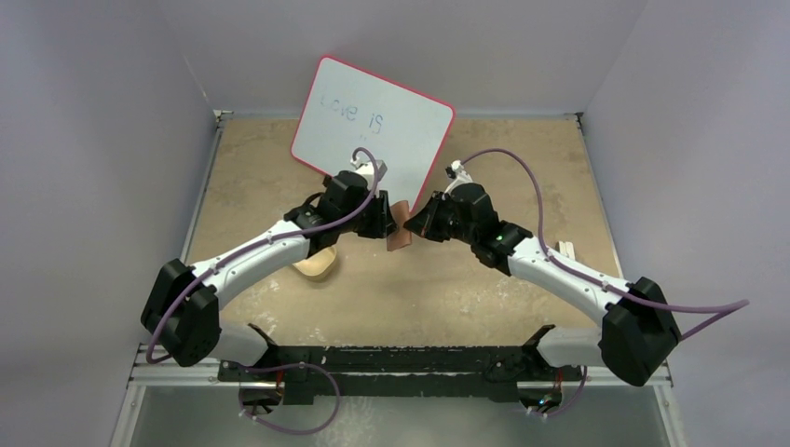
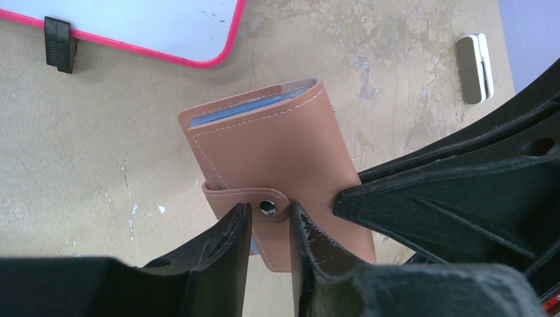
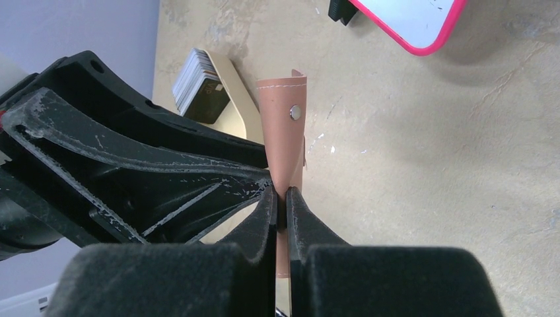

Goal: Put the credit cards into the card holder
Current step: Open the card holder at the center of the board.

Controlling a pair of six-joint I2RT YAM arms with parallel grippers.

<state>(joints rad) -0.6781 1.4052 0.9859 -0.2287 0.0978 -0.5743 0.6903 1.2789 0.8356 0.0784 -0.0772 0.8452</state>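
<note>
The card holder (image 2: 264, 148), a brown wallet with a strap and snap stud (image 2: 267, 207), hangs above the table between both arms (image 1: 399, 231). My right gripper (image 3: 280, 193) is shut on its edge and holds it upright; its black fingers (image 2: 449, 191) show at the right of the left wrist view. My left gripper (image 2: 271, 214) stands partly open against the wallet's face, a fingertip on each side of the strap's tab. Pale blue (image 2: 241, 111) shows in the wallet's top edge; card or lining, I cannot tell. A stack of credit cards (image 3: 197, 78) lies in the tan tray (image 3: 232, 92).
The red-rimmed whiteboard (image 1: 373, 116) leans at the back, just behind the grippers. The tan tray (image 1: 317, 268) lies under the left forearm. A small pale block (image 2: 474, 68) rests on the table to the right (image 1: 565, 250). Grey walls close in the table on three sides.
</note>
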